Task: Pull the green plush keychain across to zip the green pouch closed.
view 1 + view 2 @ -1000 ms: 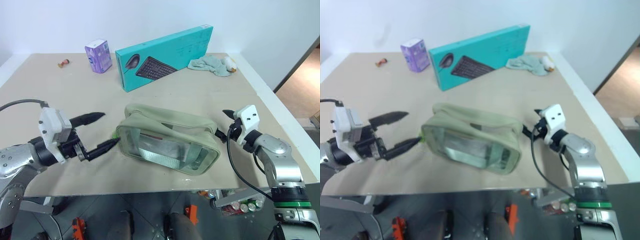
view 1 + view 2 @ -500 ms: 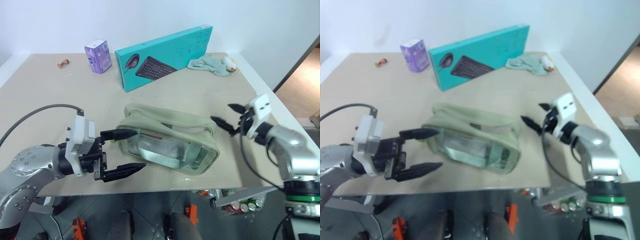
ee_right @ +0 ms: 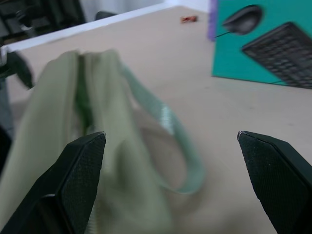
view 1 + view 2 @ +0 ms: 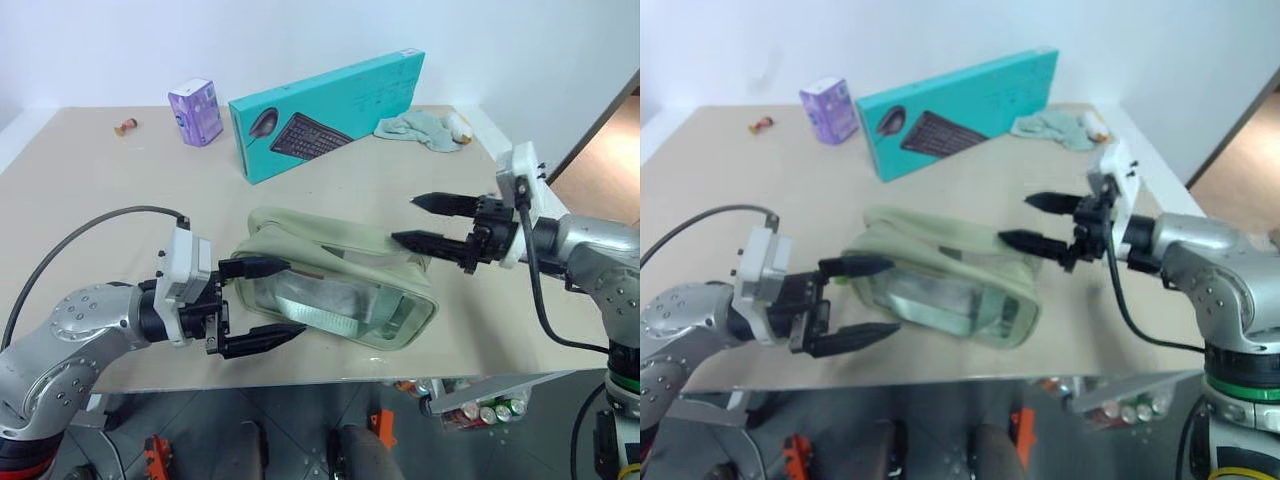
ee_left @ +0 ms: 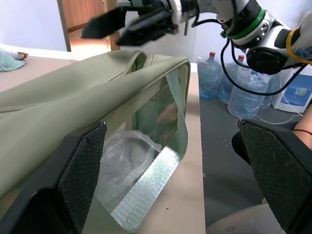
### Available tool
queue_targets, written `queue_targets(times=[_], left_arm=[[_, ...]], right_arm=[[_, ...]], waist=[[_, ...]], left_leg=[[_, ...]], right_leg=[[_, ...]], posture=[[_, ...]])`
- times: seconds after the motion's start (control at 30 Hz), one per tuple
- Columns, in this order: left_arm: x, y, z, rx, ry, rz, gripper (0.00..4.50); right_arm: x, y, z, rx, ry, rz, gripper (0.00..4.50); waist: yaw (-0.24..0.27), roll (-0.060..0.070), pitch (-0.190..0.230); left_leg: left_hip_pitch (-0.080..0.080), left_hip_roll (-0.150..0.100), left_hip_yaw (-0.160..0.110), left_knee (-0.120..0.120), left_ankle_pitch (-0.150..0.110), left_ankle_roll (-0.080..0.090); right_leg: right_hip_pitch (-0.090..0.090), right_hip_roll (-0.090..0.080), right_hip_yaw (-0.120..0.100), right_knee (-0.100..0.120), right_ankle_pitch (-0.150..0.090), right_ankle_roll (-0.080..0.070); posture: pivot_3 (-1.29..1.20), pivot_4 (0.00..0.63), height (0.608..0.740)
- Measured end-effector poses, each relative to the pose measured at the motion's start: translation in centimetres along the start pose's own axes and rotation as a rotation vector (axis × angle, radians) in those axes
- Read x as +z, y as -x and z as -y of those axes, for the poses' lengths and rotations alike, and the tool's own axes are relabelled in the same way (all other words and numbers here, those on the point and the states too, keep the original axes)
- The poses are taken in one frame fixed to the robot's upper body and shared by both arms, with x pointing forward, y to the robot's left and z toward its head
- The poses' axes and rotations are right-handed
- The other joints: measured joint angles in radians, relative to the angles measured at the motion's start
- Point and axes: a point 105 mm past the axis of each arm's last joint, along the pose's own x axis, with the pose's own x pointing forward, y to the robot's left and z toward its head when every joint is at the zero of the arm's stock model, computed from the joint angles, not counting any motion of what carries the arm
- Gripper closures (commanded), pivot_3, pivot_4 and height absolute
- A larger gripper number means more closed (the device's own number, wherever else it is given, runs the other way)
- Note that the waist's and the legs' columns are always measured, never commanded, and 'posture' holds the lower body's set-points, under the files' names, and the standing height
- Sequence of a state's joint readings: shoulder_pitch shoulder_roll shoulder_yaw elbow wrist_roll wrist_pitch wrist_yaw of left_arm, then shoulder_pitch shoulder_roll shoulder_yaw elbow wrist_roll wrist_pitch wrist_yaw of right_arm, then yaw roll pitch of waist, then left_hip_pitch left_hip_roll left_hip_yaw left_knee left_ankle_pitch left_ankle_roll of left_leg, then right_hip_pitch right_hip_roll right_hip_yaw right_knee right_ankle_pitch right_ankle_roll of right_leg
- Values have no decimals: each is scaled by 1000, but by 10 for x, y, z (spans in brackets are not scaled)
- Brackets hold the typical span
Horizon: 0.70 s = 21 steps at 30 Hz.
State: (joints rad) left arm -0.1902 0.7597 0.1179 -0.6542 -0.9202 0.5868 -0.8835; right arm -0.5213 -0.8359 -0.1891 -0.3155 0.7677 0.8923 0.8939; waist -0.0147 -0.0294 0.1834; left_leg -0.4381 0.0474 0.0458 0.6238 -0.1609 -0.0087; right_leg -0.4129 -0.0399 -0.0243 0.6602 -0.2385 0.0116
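The green pouch lies on its side near the table's front edge, clear panel toward me. My left gripper is open and level at the pouch's left end, one finger along the top seam and one in front of the clear panel. A sliver of lime green under the upper finger may be the green plush keychain; most of it is hidden. My right gripper hangs open above the pouch's right end, pointing left, clear of the fabric. A strap loops from the pouch between the right gripper's fingers.
A teal keyboard box leans across the back of the table, with a purple carton to its left and a pale teal cloth to its right. A small red item sits far back left. Water bottles stand on the floor.
My left gripper swung right from beside the pouch to straddle its left end. My right gripper lifted off the table at the pouch's right end, drew back and turned to point left.
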Motion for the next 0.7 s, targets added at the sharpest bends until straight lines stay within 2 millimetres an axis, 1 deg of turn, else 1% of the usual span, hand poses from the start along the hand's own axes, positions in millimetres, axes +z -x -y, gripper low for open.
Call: queue_targets(times=[0.13,0.2,0.23,0.33,0.5,0.53,0.57,0.67,0.7], left_arm=[[0,0,0,3,0,0,21],[0,0,0,5,-2,-1,21],[0,0,0,6,-3,-2,4],[0,0,-1,11,-4,-2,0],[0,0,-2,24,-5,-2,0],[0,0,-2,25,-5,-2,0],[-1,0,-2,26,-4,-3,0],[-1,-1,-2,30,-4,-3,0],[-2,-1,-2,33,-4,-4,0]], right_arm=[[-16,2,-3,23,-41,-45,0],[-20,4,-2,27,-52,-56,0],[-22,5,-2,29,-53,-57,251],[-24,6,-1,32,-55,-56,1196],[-26,8,5,37,-39,-67,3079],[-26,8,7,33,-31,-68,3079],[-25,6,9,40,-22,-71,3745],[-20,1,14,49,21,-74,4493],[-18,-1,14,52,34,-74,4493]], waist=[[1,0,0],[0,0,0],[0,0,0],[1,0,0],[0,0,0],[0,0,0],[0,0,0],[-1,0,0],[-1,0,0]], left_leg=[[0,0,1,1,0,0],[0,0,2,1,0,0],[0,0,2,1,0,0],[0,0,2,1,0,0],[0,0,2,1,0,0],[0,0,3,1,0,0],[0,0,3,1,0,0],[0,0,5,1,0,0],[0,0,5,1,0,0]], right_leg=[[0,-1,1,0,0,1],[0,-1,1,0,1,1],[0,0,1,0,1,1],[-1,1,1,0,1,0],[-1,1,1,0,1,0],[-1,1,2,0,1,0],[-1,1,2,0,1,0],[-3,1,5,0,1,1],[-3,2,5,0,1,1]], posture=[[0,150,740],[0,150,740],[0,150,740],[0,150,740],[0,150,740],[0,150,740],[0,150,740],[0,150,740],[0,150,740]])
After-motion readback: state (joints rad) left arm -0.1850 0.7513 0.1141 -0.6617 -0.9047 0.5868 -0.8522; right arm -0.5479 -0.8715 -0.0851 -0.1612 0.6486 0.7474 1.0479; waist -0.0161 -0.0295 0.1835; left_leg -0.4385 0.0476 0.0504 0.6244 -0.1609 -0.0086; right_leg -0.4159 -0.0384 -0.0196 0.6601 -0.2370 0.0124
